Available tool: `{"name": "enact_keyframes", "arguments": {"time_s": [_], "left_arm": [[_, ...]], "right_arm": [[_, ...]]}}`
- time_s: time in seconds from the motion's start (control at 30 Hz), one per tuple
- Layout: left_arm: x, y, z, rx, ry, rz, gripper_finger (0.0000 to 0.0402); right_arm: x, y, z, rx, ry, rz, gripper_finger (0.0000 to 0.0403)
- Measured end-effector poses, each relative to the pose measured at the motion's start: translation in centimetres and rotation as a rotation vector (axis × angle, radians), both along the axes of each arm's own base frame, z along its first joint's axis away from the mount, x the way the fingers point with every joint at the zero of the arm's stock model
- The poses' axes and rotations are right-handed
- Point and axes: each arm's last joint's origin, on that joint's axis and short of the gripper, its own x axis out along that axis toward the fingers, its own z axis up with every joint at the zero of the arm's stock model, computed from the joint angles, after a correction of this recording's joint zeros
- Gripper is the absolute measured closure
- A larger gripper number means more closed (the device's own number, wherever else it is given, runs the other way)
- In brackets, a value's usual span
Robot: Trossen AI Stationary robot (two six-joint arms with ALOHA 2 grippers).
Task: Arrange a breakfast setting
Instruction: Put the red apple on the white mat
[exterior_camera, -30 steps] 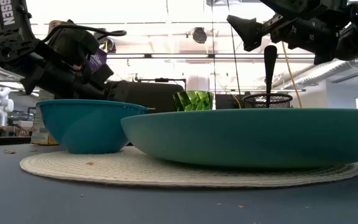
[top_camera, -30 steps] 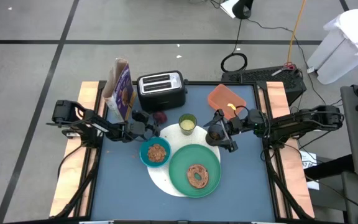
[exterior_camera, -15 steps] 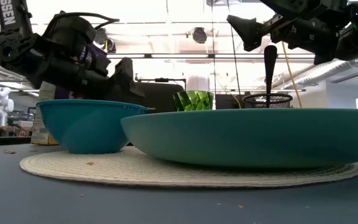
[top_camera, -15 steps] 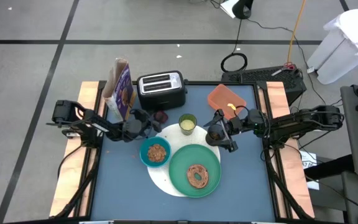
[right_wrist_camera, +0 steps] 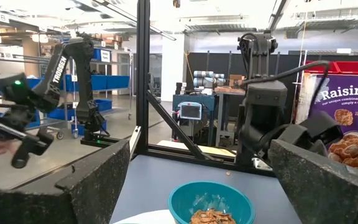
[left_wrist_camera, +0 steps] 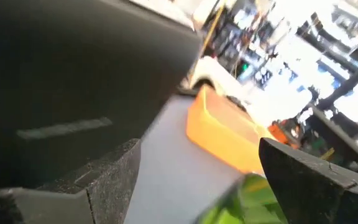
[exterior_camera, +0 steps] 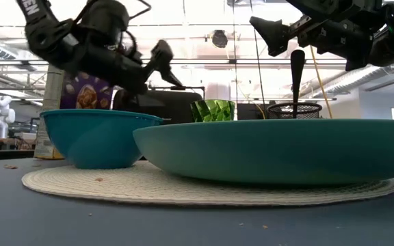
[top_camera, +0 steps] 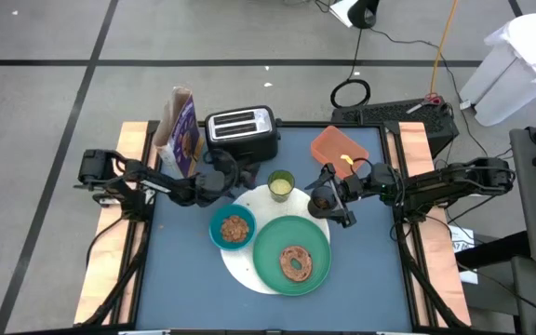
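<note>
On the white round disc (top_camera: 241, 267) stand the large green plate (top_camera: 277, 244) with the brown bagel (top_camera: 295, 263) and the blue bowl (top_camera: 234, 229), which holds cereal. The lime cup (top_camera: 281, 183) stands behind them. A metal spoon (exterior_camera: 297, 68) stands upright in the small black cup (exterior_camera: 295, 109). My left gripper (top_camera: 231, 175) hovers open in front of the toaster, with nothing between its fingers (left_wrist_camera: 104, 186). My right gripper (top_camera: 329, 198) hangs open over the black cup, also with nothing between its fingers (right_wrist_camera: 92, 180).
The silver toaster (top_camera: 242, 135) stands at the far edge, with a cereal box (top_camera: 180, 135) to its left. An orange tray (top_camera: 338, 147) lies at the far right. The near part of the blue table top (top_camera: 184, 288) shows bare beside the disc.
My left gripper has risen from just behind the blue bowl and moved toward the far edge, up to the toaster's front. It has rolled about its own axis and stayed open.
</note>
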Motion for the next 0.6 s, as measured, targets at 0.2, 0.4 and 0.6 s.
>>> {"name": "enact_keyframes", "arguments": {"time_s": [0.2, 0.4, 0.6], "left_arm": [[2.4, -0.6, 1.2, -0.169, 0.123, -0.036, 0.0071], [3.2, -0.9, 3.0, -0.315, 0.339, 0.027, 0.0071], [2.5, -0.7, 4.3, -0.444, 0.458, 0.166, 0.0071]], "right_arm": [[0.0, 0.0, 0.0, 0.000, 0.000, 0.000, 0.0023], [0.0, 0.0, 0.0, 0.000, 0.000, 0.000, 0.0023], [0.0, 0.0, 0.0, 0.000, 0.000, 0.000, 0.0023]]}}
